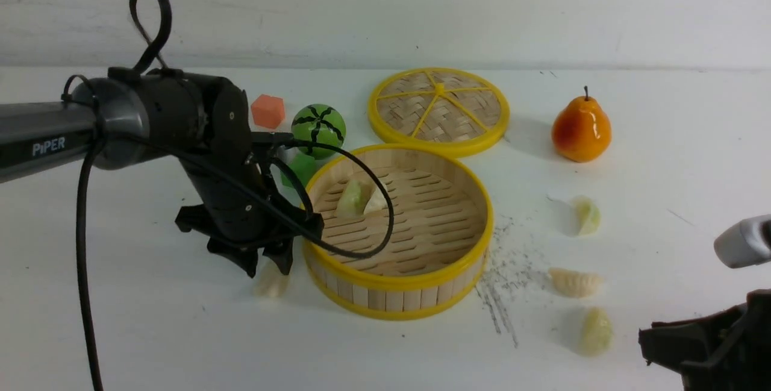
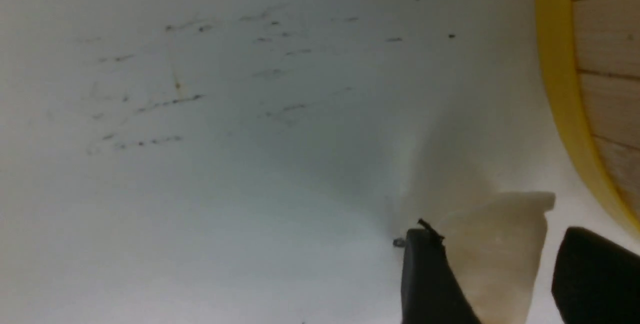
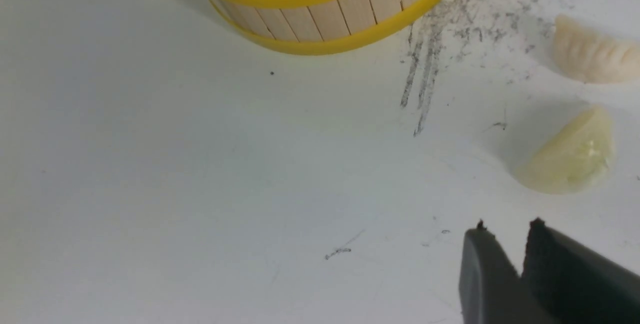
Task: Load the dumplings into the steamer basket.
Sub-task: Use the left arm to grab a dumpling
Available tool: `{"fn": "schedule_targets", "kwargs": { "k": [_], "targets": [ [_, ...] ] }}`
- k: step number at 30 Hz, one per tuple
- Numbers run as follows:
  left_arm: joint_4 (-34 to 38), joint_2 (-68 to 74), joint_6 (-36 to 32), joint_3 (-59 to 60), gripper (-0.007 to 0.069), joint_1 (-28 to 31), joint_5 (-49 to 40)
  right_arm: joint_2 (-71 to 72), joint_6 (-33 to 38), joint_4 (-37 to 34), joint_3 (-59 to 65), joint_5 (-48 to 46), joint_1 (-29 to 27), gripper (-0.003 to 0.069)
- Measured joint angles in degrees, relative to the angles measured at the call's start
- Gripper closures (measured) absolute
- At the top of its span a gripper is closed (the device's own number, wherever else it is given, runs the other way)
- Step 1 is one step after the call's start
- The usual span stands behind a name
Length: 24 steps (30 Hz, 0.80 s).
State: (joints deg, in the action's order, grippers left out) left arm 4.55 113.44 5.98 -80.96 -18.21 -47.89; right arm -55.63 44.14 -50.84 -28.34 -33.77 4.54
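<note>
While the right hand hung barely apart and empty near the closest green dumpling, a cream dumpling and a farther green dumpling lay beyond on the worktop. The left hand, fingers apart, straddled a fourth dumpling just beside the steamer basket, which held two dumplings.

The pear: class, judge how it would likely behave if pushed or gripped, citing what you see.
The pear has glossy skin, so it may slip in a pincer. Standing upright on a rounded base with a narrow top, it would probably tip and roll when pushed.
</note>
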Motion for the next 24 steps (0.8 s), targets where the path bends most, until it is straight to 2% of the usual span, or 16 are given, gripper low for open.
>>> {"fn": "schedule_targets", "kwargs": {
  "k": [4, 8, 12, 14, 18, 24],
  "targets": [
    [0.12, 1.08, -1.40, 0.00, 0.0328, 0.00, 0.00, 0.00, 0.00, 0.00, 0.00, 0.00, 0.00, 0.0535],
    [0.18, 1.30, -1.51, -0.19, 0.0442, 0.00, 0.07, 0.00, 0.00, -0.02, 0.00, 0.00, 0.00, 0.0534],
    [-0.07, 0.99, -1.24, -0.25, 0.0454, 0.00, -0.19, 0.00, 0.00, -0.02, 0.00, 0.00, 0.00, 0.0531],
    [-0.31, 0.66, -1.20, -0.25, 0.0489, 0.00, -0.45, 0.00, 0.00, -0.02, 0.00, 0.00, 0.00, 0.0529],
    [-1.14, -1.86, -1.18, -0.14, 0.0636, 0.00, -1.76, 0.00, 0.00, -0.24, 0.00, 0.00, 0.00, 0.0526],
    [-1.27, -9.46, -1.06, -1.41, 0.0637, 0.00, -2.30, 0.00, 0.00, -0.19, 0.00, 0.00, 0.00, 0.0519]
  ]
}}
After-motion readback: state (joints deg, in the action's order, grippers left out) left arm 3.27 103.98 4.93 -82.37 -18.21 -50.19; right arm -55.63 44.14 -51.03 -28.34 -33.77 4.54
